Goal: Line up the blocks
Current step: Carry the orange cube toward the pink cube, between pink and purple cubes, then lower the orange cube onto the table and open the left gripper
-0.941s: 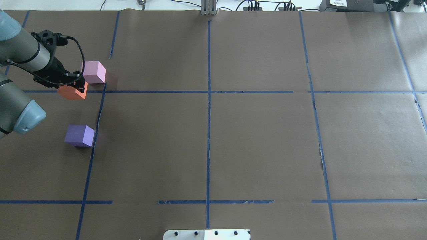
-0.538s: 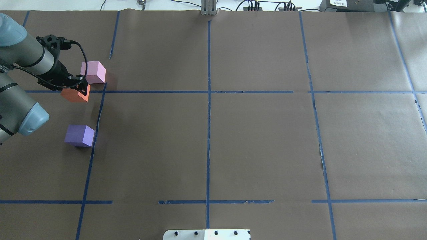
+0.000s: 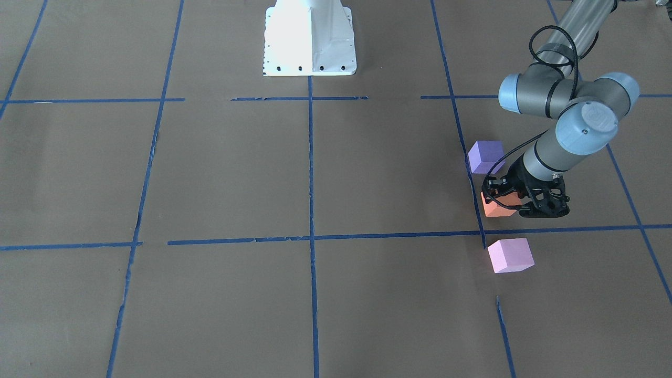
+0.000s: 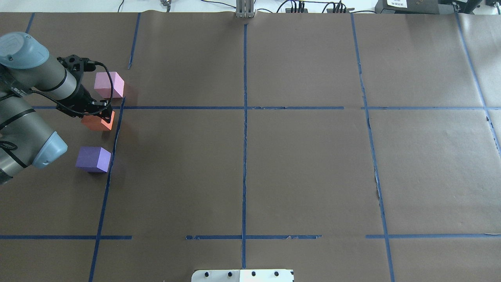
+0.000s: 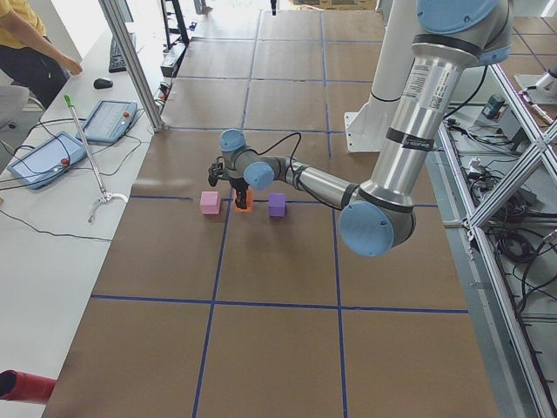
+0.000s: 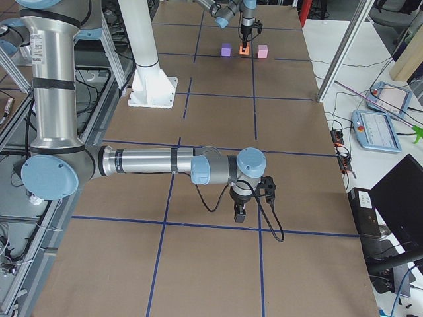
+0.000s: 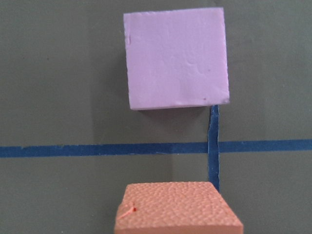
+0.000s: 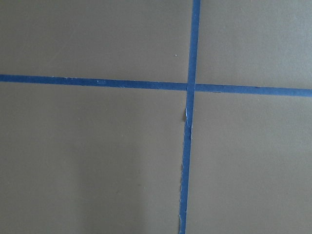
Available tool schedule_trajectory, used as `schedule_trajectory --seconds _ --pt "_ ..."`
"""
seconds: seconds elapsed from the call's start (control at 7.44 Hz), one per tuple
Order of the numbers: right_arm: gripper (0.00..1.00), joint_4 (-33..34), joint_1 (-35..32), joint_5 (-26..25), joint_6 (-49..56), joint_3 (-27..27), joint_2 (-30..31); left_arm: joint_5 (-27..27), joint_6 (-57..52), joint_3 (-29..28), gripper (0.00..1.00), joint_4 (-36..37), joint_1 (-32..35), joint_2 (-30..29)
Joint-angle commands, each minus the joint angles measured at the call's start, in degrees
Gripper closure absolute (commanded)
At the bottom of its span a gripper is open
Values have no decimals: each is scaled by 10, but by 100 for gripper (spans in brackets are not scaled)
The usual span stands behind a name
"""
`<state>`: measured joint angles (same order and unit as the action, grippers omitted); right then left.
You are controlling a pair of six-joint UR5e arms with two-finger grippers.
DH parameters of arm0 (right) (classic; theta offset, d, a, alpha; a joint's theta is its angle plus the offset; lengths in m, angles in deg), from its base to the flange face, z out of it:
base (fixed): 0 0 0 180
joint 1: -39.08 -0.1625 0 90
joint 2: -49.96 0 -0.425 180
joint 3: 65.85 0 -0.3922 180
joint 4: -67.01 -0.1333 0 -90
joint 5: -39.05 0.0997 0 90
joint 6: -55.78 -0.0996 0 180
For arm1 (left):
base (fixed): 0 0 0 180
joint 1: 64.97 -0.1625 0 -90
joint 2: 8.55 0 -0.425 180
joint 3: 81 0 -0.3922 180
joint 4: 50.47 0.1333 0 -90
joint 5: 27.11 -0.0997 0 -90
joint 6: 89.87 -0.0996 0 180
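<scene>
table (image 4: 305, 164): It was wide and covered in brown paper. Blue tape lines (image 4: 244, 156) cut it into big squares.
left arm (image 4: 43, 80): It came in low from the robot's left side. It was bent at the elbow, and the wrist pointed the hand down at the table.
right arm (image 6: 145, 162): It was stretched out low over the other end of the table, well apart from all the blocks. Its wrist pointed down too.
left gripper (image 4: 101, 113): It hung right over a block. Its black fingers were squeezed on the orange block's sides.
right gripper (image 6: 241, 212): It hung over a crossing of tape lines. It showed only small in the side view, so I cannot tell if its fingers were apart or together.
orange block (image 4: 97, 123): It sat between the left hand's fingers, right under the hand. It was a little cube with a bumpy top. I cannot tell if it touched the table.
pink block (image 4: 109, 85): It lay just past the left hand, on the side away from the robot, across a tape line. It was a pale, smooth cube with faint dents. It did not touch the orange block.
purple block (image 4: 93, 158): It lay near the left hand, on the side closer to the robot. It was a flat-colored cube, apart from the orange one.
</scene>
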<state>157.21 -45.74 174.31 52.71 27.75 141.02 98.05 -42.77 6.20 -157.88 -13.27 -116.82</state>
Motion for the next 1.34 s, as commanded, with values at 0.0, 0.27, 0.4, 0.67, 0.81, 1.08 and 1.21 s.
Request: schedule_trajectory --seconds 0.0,0.27,0.4,0.67,0.81,1.08,1.21 --pt "0 0 0 0 0 0 0 0 4 -6 78 -1 -5 0" --pt "0 0 0 0 0 0 0 1 4 -13 76 -8 -5 -1" --pt "0 0 0 0 0 0 0 2 5 -13 75 -9 -5 -1" --pt "0 1 0 0 0 0 0 2 5 -17 75 -12 -6 -3" --pt "0 0 0 0 0 0 0 2 5 -18 75 -13 -6 -3" --pt "0 0 0 0 0 0 0 2 12 -23 75 -24 -6 -4" --pt "0 1 0 0 0 0 0 3 16 -23 75 -25 -5 -4"
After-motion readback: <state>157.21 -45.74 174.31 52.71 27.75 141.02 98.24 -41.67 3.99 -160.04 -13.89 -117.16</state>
